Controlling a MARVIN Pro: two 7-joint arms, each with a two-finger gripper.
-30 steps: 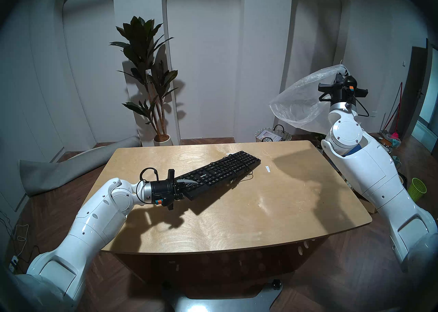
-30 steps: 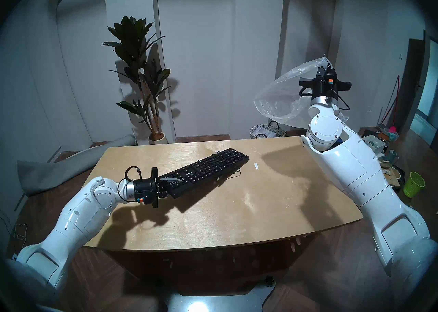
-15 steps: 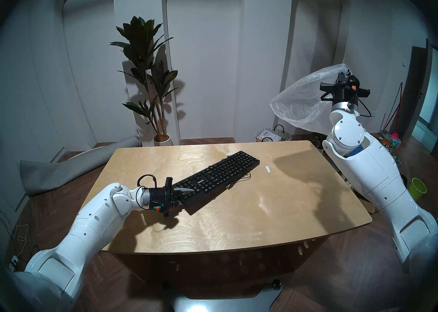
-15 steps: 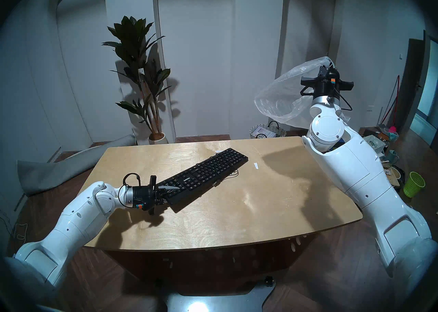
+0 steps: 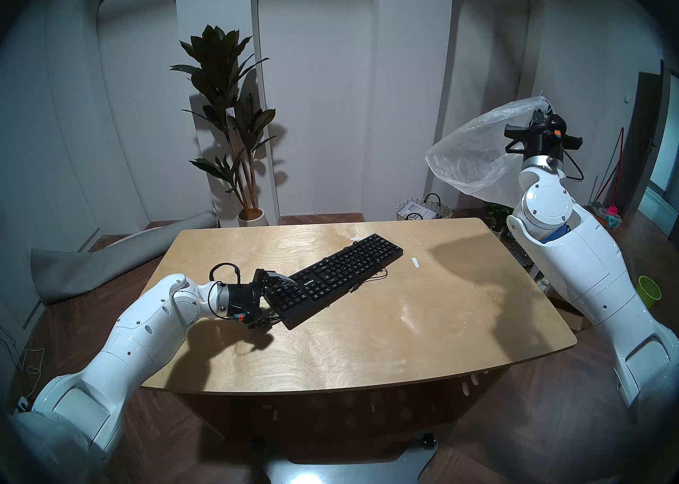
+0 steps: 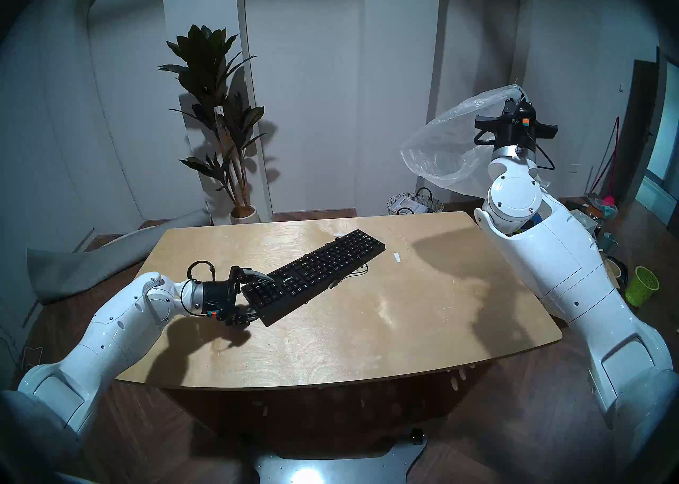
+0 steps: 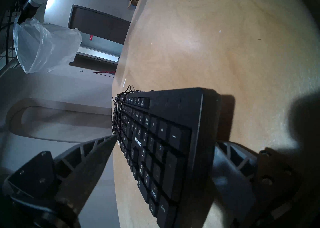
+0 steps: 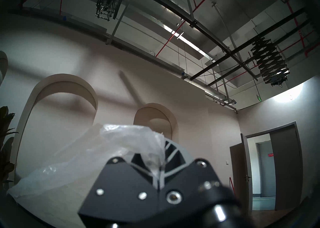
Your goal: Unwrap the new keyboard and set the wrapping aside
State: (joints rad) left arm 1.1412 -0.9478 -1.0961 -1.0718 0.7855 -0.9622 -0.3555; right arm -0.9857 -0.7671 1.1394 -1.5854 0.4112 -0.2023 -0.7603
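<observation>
Head view: left gripper [image 5: 281, 301] just released keyboard [image 5: 341, 275], now flat on table [image 5: 404, 343]; right gripper [image 5: 543, 109] clenched, grasping wrapping [image 5: 474, 152] aloft, unplaced.

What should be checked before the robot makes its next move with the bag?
1. Keyboard out of plastic bag: ok.
2. Right gripper shut on the bag: ok.
3. Left gripper fingers open around keyboard's end: ok.
4. Keyboard flat on table: cannot tell.
5. Bag hangs clear of keyboard: ok.
6. Bag set aside: not ok, it is held up in the air.
</observation>
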